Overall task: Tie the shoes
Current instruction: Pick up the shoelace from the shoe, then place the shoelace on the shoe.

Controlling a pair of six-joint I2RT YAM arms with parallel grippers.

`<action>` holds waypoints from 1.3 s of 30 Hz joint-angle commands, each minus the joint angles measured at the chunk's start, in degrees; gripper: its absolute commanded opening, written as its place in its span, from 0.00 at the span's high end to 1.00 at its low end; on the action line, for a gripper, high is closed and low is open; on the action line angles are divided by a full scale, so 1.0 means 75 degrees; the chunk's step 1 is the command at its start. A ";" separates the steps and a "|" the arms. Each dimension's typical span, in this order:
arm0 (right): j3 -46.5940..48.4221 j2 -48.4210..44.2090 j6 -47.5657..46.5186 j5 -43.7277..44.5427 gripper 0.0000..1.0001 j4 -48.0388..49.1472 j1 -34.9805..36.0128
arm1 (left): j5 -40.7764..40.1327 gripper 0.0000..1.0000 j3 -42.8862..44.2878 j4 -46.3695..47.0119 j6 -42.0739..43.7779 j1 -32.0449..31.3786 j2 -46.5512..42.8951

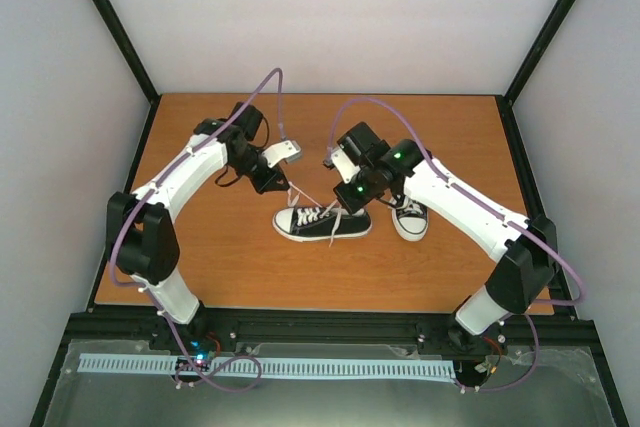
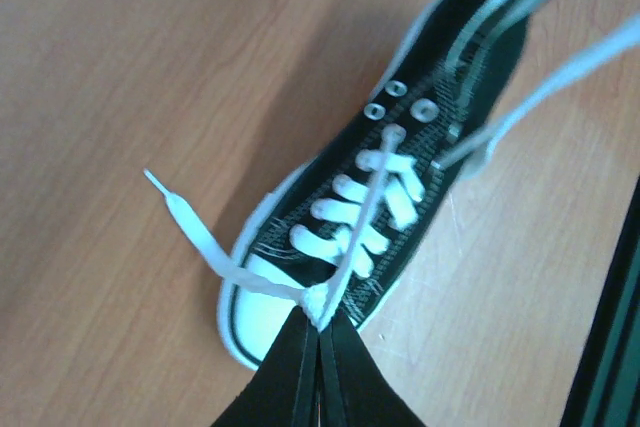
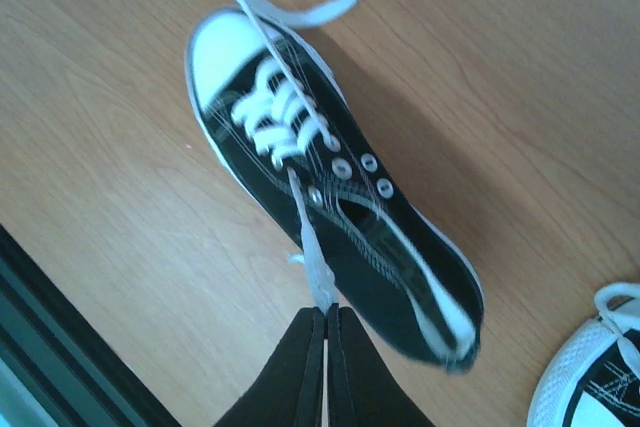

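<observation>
One black sneaker (image 1: 322, 224) with a white toe cap lies mid-table, toe to the left. The second sneaker (image 1: 410, 219) stands just right of it, partly under my right arm. My left gripper (image 1: 281, 185) is above the toe end. In the left wrist view it (image 2: 320, 325) is shut on a white lace (image 2: 360, 237) that runs taut over the lacing of the shoe (image 2: 440, 117). My right gripper (image 1: 345, 197) is above the heel end. In the right wrist view it (image 3: 327, 309) is shut on the other lace (image 3: 308, 232) pulled up from the shoe (image 3: 370, 237).
The wooden table (image 1: 200, 257) is ringed by a black frame (image 1: 330, 322) and white walls. A loose lace tail (image 2: 185, 222) hangs from my left gripper. The second sneaker's toe shows in the right wrist view (image 3: 590, 377).
</observation>
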 commanded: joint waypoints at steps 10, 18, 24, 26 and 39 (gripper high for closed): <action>-0.0020 0.0310 0.0026 0.0130 0.97 0.0042 -0.0801 | 0.0975 0.95 -0.0815 -0.0978 0.0980 -0.0124 -0.1625; -0.0169 0.0267 0.0173 -0.0278 0.97 0.0196 -0.0830 | -0.0007 0.96 -0.1102 -0.0233 0.0694 -0.0124 -0.1403; -0.0388 0.0097 0.0204 -0.0040 0.97 0.0225 -0.0858 | 0.0259 0.97 -0.0959 -0.0342 0.0388 -0.0124 -0.0873; -0.0377 0.0146 0.0162 0.0047 0.97 0.0221 -0.0876 | 0.0435 0.97 -0.0974 -0.0350 0.0385 -0.0124 -0.0890; -0.0075 0.1275 -0.0080 0.0727 0.83 0.0533 -0.0902 | 0.0502 0.65 -0.1247 -0.0590 0.0658 -0.0181 -0.0855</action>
